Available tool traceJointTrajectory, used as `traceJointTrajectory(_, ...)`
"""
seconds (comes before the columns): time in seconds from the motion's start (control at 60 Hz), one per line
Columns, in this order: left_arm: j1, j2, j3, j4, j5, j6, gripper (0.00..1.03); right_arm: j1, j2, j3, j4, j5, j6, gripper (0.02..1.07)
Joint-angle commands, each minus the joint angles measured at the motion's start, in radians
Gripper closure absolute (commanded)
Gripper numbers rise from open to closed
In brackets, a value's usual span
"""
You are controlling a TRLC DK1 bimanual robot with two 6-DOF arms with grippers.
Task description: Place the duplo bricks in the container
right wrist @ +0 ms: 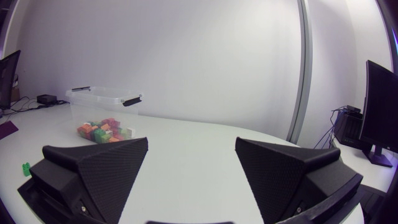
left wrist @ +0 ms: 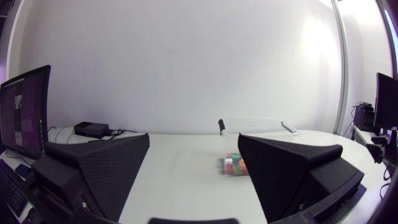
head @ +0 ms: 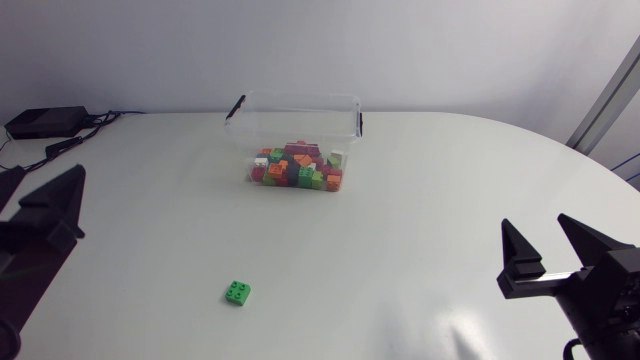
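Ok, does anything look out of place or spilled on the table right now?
One green duplo brick lies alone on the table, well apart from the clear container holding the other bricks. The container stands upright, nothing spilled beside it. The left end effector and right end effector are open and empty.

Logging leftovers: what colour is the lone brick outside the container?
Green brick; head view shows it best.
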Motion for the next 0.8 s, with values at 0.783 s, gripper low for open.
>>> traceJointTrajectory(0.783,-0.306,1.234,0.736,-0.757,0.087,0.017,0.06,-0.003,-0.006,-0.023,0.003,-0.004,0.004,0.06)
